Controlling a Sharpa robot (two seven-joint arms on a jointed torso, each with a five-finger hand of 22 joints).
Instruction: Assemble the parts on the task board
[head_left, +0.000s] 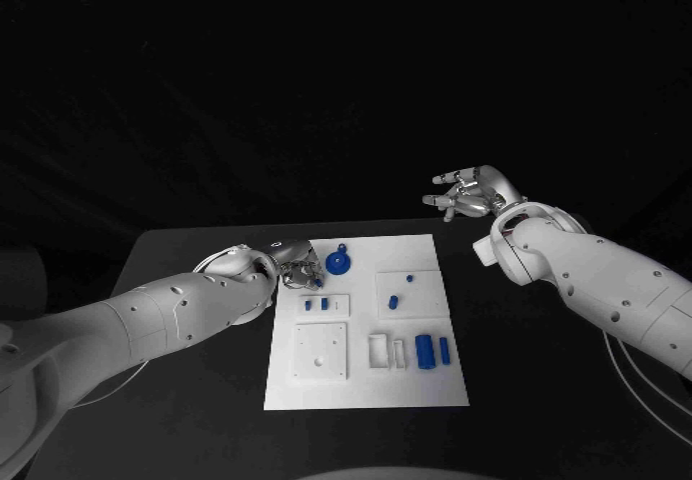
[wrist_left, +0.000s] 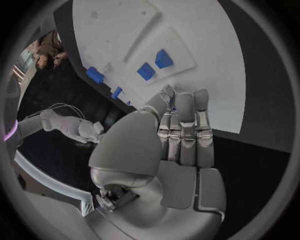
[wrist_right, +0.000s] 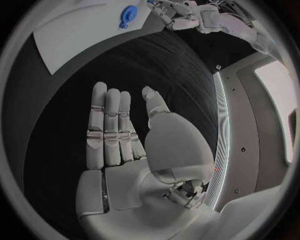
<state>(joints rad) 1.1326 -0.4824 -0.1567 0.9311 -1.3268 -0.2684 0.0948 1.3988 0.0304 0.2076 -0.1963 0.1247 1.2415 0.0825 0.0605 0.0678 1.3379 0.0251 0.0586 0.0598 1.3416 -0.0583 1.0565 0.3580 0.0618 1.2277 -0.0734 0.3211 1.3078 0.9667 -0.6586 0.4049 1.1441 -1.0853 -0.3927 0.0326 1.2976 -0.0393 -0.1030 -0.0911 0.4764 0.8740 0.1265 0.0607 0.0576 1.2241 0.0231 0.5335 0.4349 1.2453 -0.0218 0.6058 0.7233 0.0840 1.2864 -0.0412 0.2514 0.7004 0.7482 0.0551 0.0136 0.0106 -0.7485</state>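
Hovering at upper-left corner of white rectangular task board: silver left hand, fingers straight, side by side, small blue part held. Just beside it on board, round blue disc-shaped part. Small blue block parts in mid-board recesses; larger blue rectangular part lower right. Board lies flat mid black worktop. Silver right hand raised well beyond board's far right corner, fingers extended, empty.

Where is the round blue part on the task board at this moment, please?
In the head view the round blue part lies at the far left corner of the task board, just beside the left hand, which hovers at the board's left edge.
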